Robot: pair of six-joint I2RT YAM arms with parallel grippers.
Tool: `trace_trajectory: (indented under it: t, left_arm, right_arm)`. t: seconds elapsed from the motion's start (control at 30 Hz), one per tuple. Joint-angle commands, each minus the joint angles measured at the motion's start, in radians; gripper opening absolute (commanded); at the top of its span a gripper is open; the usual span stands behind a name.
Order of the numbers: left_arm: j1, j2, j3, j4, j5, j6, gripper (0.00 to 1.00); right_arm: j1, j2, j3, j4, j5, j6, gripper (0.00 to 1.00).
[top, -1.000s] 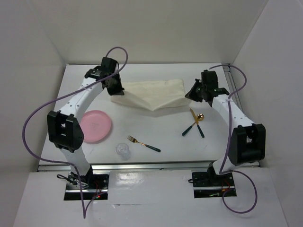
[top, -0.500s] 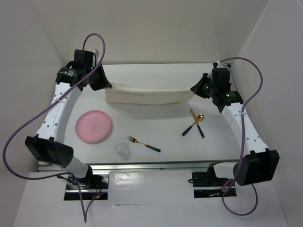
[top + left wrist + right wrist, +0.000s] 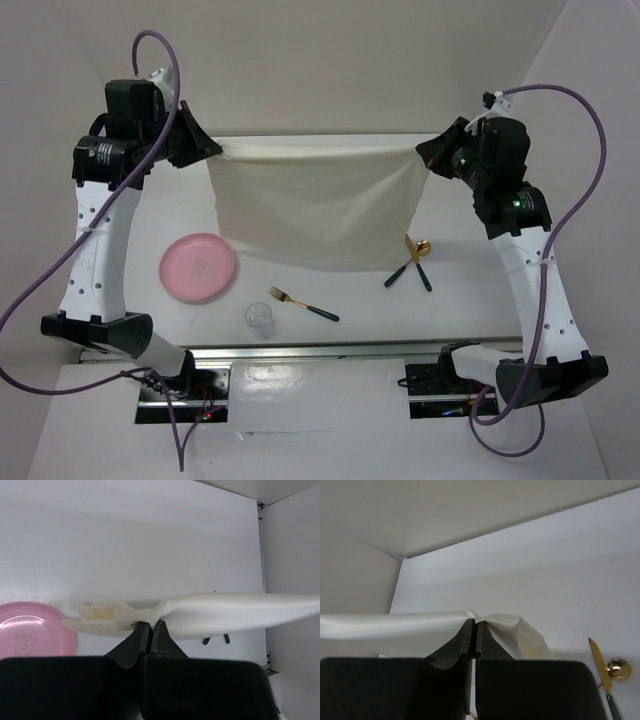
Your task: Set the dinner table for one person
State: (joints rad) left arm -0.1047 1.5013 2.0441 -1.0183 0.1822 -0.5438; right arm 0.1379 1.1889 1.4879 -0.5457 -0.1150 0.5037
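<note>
A cream cloth placemat (image 3: 315,205) hangs spread in the air above the white dinner table (image 3: 330,290). My left gripper (image 3: 208,152) is shut on its top left corner, seen in the left wrist view (image 3: 151,624). My right gripper (image 3: 427,158) is shut on its top right corner, seen in the right wrist view (image 3: 475,621). The cloth (image 3: 225,615) stretches taut between them. On the table lie a pink plate (image 3: 198,267), a clear glass (image 3: 260,319), a gold fork with a dark handle (image 3: 302,304), and a gold knife (image 3: 416,258) crossed with a gold spoon (image 3: 408,264).
White walls close in the table at the back and both sides. A metal rail (image 3: 320,352) runs along the near edge and another along the right edge (image 3: 261,580). Purple cables (image 3: 60,270) loop from both arms.
Both arms have risen and moved apart, lifting the placemat off the table. It went from a crumpled fold on the surface to a sheet hanging spread between the grippers.
</note>
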Motion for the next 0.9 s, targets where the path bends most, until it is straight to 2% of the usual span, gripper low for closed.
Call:
trace_trajectory:
  t: [0.0,0.43,0.7,0.87]
  left_arm:
    - [0.034,0.02,0.039,-0.009,-0.015,0.042,0.0]
    - [0.052,-0.087,-0.015,-0.022,-0.015,0.051,0.0]
    - [0.053,0.039,0.053,0.009,0.036,0.051,0.0]
    - [0.053,0.222,0.2,0.023,0.088,0.061,0.0]
  right_arm:
    - [-0.004,0.014,0.092,0.018,0.026,-0.019,0.0]
    - [-0.004,-0.037,0.115,-0.004,0.015,-0.028,0.0]
    - [-0.004,0.09,0.178,0.099,-0.029,-0.037,0.0]
    - [-0.004,0.251,0.27,0.188,-0.058,-0.048,0.0]
